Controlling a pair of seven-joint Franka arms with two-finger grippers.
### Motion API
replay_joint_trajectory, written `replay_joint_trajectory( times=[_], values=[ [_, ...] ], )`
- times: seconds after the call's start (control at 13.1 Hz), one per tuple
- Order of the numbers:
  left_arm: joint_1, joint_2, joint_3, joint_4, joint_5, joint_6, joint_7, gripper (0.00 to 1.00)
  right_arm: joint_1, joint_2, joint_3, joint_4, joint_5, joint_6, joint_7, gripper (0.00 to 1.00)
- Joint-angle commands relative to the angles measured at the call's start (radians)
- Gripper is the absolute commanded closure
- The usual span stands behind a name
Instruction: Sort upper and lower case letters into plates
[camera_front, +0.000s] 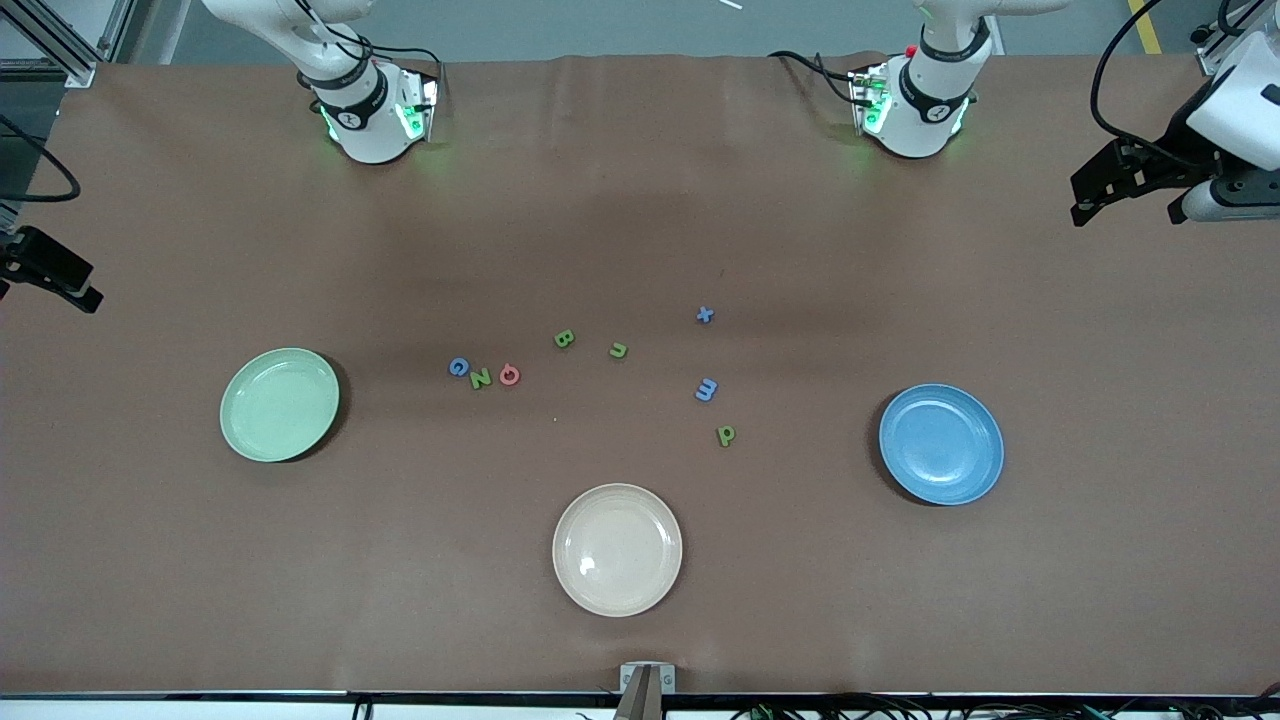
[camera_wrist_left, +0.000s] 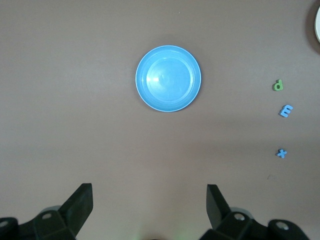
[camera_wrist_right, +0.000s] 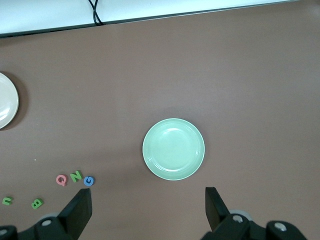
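Above blue plate (camera_wrist_left: 168, 78), left gripper (camera_wrist_left: 150, 207) open, right gripper (camera_wrist_right: 148, 209) open above green plate (camera_wrist_right: 173, 149)

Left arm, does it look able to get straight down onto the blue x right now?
Probably yes. The left gripper is open, holds nothing and hangs high above bare table beside the blue plate. The blue x lies alone, well apart from the blue m and green n, with nothing over it.

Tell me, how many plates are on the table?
3. A green plate lies toward the right arm's end, a blue plate toward the left arm's end, and a beige plate between them, nearest the front camera. None seems hidden.
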Motion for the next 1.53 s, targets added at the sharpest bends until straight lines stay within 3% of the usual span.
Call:
replay_joint_trajectory(
  times=[0.0,0.31,0.53,0.69,1.22,1.45],
  values=[
    [0.002,0.008,-0.001,0.027,-0.022,-0.045,0.019,0.00,-0.011,0.011,0.004,0.021,0.019,-0.009,0.000,0.00],
    [-0.007,0.049,-0.001,0.037,-0.019,-0.034,0.009,0.00,-0.011,0.011,0.004,0.021,0.019,-0.007,0.000,0.00],
    [-0.036,0.190,-0.020,0.106,-0.020,0.009,-0.002,0.00,-0.010,0.012,0.004,0.021,0.020,-0.007,0.000,0.00],
    [-0.074,0.264,-0.040,0.103,-0.023,0.151,-0.042,0.00,-0.001,0.021,0.007,0.019,0.020,-0.010,0.001,0.00],
    [-0.309,0.606,-0.047,0.106,-0.016,0.504,-0.505,0.00,0.099,0.110,0.013,0.008,0.020,-0.018,0.006,0.00],
    [-0.395,0.717,-0.042,0.102,-0.002,0.662,-0.634,0.00,0.174,0.201,0.012,-0.013,0.006,-0.044,0.010,0.00]
  ],
)
